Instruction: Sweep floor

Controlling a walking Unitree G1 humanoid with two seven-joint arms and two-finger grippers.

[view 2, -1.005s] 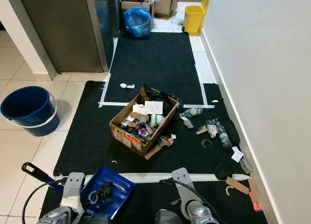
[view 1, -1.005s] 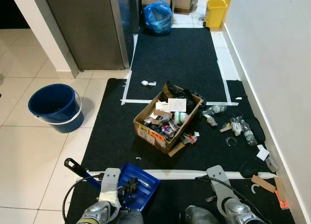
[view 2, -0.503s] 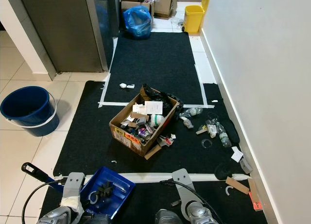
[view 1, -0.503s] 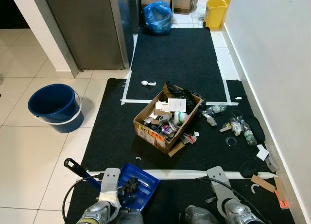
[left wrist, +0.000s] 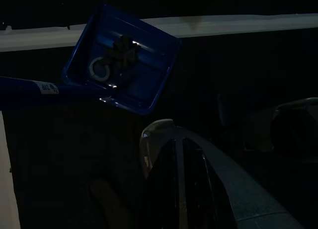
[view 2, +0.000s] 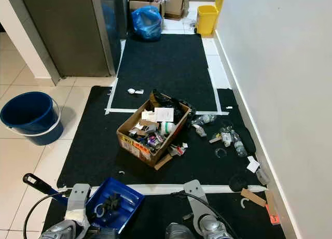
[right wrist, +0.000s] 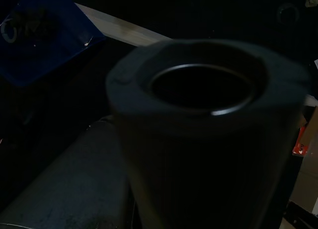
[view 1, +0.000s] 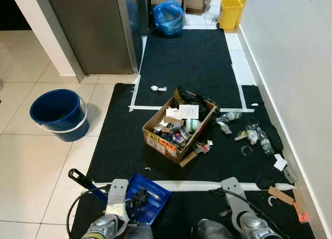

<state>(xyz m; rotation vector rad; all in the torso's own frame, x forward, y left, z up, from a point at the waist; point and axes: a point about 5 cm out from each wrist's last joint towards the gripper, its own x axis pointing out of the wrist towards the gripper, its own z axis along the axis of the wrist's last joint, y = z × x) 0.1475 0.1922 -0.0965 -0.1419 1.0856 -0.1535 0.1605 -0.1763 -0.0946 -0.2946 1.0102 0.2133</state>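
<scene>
A blue dustpan (view 1: 149,196) lies on the black mat (view 1: 119,145) right in front of me, holding a white ring and dark bits. Its long handle ends in a black grip (view 1: 78,175) out to the left. My left arm (view 1: 117,200) hangs just beside the pan. In the dark left wrist view the dustpan (left wrist: 124,65) lies ahead of my left gripper (left wrist: 175,149). My right arm (view 1: 236,196) hangs at the lower right. A dark hollow tube (right wrist: 198,119) sits close against the right wrist camera. Loose litter (view 1: 254,135) of bottles and scraps lies by the wall.
A cardboard box (view 1: 179,127) full of rubbish stands mid-mat. A blue bucket (view 1: 57,113) is on the tiles to the left. White tape (view 1: 207,185) crosses the mat near me. A grey cabinet (view 1: 93,26), a blue bag (view 1: 168,18) and a yellow bin (view 1: 230,13) stand farther off.
The view sways by a few pixels. The dustpan, box, litter and both arms stay where they were.
</scene>
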